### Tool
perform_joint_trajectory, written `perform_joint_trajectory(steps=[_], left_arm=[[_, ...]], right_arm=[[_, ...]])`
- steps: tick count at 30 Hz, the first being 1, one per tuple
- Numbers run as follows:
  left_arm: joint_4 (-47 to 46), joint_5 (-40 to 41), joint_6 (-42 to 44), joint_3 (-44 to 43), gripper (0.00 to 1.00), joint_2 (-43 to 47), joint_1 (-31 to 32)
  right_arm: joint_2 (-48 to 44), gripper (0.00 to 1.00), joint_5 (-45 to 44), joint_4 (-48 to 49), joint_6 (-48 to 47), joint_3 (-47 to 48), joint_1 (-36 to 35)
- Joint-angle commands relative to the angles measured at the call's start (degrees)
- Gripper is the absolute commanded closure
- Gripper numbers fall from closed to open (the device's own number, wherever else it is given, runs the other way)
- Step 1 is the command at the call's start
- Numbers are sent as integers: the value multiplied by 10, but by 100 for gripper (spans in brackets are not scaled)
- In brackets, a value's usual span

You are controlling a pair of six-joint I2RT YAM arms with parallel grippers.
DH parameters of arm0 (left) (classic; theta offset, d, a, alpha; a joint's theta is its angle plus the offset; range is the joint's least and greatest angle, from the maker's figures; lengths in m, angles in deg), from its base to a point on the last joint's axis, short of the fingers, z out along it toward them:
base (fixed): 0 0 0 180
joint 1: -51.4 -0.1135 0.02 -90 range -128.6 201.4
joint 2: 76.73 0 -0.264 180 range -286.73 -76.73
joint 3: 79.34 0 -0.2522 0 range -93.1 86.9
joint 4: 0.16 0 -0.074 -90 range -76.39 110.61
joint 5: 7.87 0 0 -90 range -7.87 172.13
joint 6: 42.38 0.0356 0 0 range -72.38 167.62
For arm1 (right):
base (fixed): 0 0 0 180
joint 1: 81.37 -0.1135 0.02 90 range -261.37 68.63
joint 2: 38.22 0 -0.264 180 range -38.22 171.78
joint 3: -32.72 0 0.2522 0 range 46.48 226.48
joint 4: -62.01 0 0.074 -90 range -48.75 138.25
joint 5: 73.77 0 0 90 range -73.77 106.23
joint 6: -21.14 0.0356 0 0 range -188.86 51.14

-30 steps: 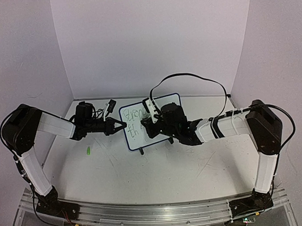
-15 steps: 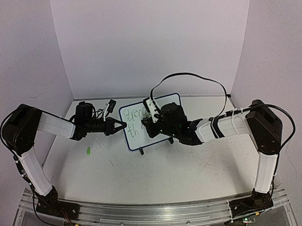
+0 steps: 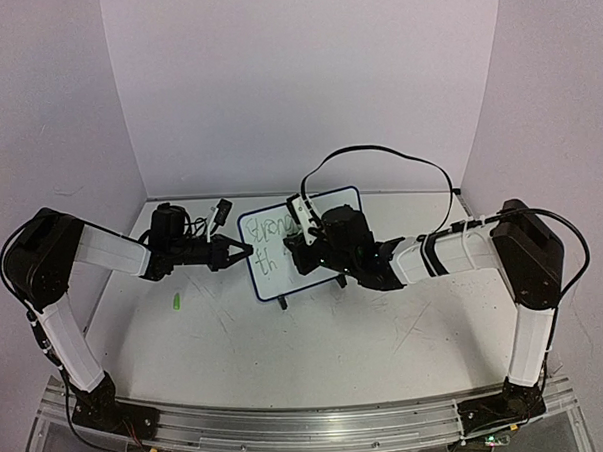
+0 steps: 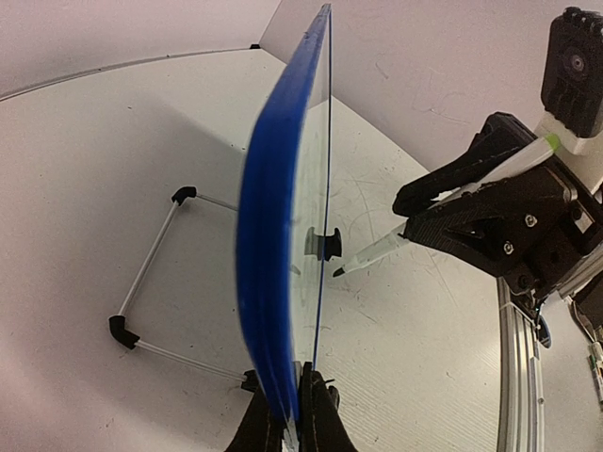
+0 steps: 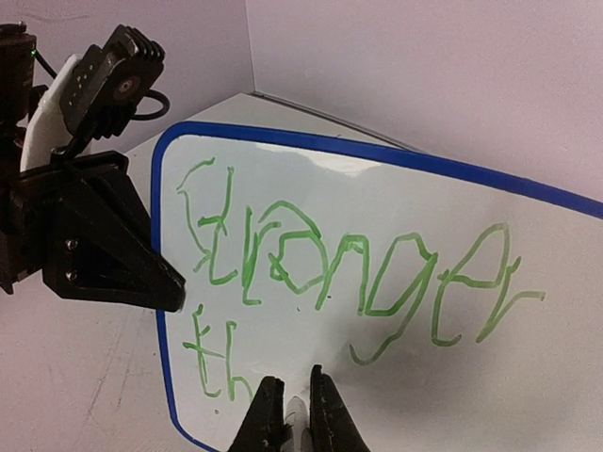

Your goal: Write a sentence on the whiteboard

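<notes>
At table (image 3: 317,355) centre: left gripper (image 4: 290,405) pinches whiteboard (image 5: 377,217) edge. Board looks thin, light, probably tippy. Right gripper (image 5: 294,414) clamps pen (image 4: 377,251).

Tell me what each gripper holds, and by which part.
Left gripper pinches the whiteboard by its blue edge. Right gripper clamps the pen along its barrel, tip pointing at the whiteboard.
</notes>
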Motion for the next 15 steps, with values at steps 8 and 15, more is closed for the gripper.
perform_joint_trajectory(steps=[8, 15], left_arm=[[35, 73, 56, -14, 100, -8, -2], [35, 73, 56, -13, 100, -6, -2]], right_arm=[[18, 100, -20, 16, -14, 31, -10], [24, 100, -46, 14, -7, 35, -10]])
